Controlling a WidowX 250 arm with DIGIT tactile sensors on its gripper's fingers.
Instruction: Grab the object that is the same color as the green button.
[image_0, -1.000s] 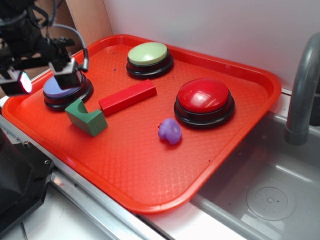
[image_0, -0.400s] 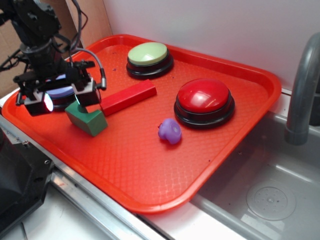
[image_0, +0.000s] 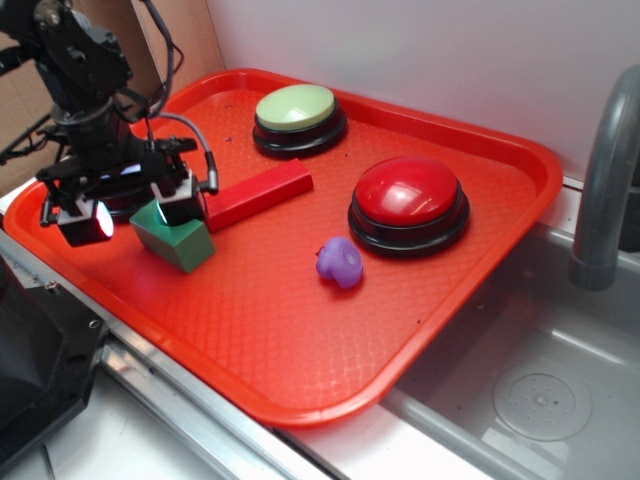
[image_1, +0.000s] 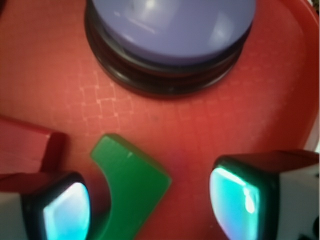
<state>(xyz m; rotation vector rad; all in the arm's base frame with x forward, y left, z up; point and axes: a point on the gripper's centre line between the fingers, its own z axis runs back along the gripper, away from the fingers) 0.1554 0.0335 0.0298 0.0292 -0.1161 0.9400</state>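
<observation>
The small dark green block (image_0: 172, 236) with a curved notch sits on the red tray (image_0: 300, 330) at its left side. It also shows in the wrist view (image_1: 131, 185), between the two fingers and nearer the left one. My gripper (image_0: 135, 210) is open and low over the block, its fingers on either side of it. In the wrist view the gripper (image_1: 150, 207) is wide open and touches nothing. The pale green button (image_0: 297, 108) stands at the tray's back.
A red bar (image_0: 258, 192) lies just right of the gripper, close to the block. A lavender-blue button (image_1: 170, 35) is right behind the gripper. A red button (image_0: 408, 195) and a purple lump (image_0: 340, 262) sit mid-tray. A sink and faucet (image_0: 600, 180) are at right.
My gripper has moved from above the lavender-blue button forward and down, until its open fingers stand on either side of the green block. The block has not moved.
</observation>
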